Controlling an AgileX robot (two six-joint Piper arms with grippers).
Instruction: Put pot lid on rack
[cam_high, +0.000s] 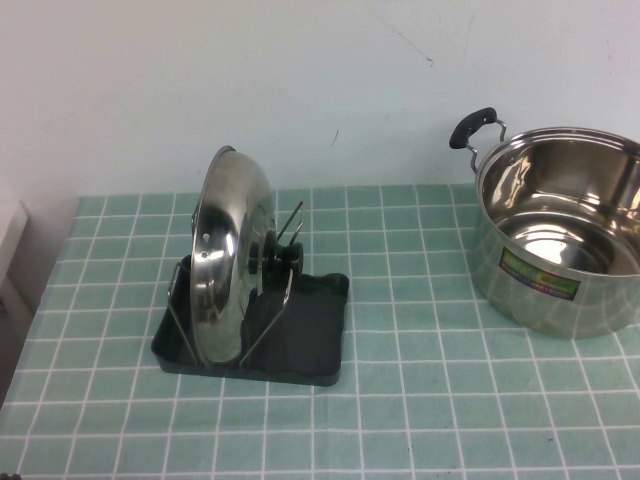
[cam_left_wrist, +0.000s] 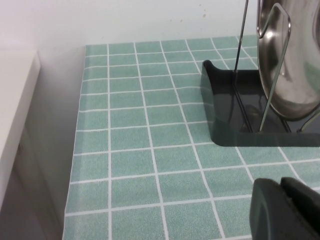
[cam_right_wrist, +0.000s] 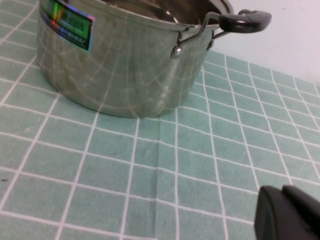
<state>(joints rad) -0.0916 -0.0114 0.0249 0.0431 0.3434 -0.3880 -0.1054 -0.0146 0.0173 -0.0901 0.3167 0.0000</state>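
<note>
Just ahead of the left end effector (cam_left_wrist: 295, 210), low over the bench (cam_left_wrist: 150, 150) with its grip shut and empty, the pot lid (cam_high: 228, 255) stands upright in the rack (cam_high: 300, 340). Stiff, slippery steel, probably best gripped by its knob (cam_high: 272, 255). Further off, the right end effector (cam_right_wrist: 292, 212), likewise shut and empty, hovers near the pot (cam_right_wrist: 125, 55).

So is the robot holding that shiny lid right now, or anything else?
No, nothing. The pot lid stands alone in the rack; the left gripper and right gripper are shut, empty, over the tablecloth.

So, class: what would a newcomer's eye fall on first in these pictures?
The shiny pot lid standing on edge in the dark rack at the table's left. Next, the open steel pot at the right. The left hand and right hand show only at their wrist views' edges.
</note>
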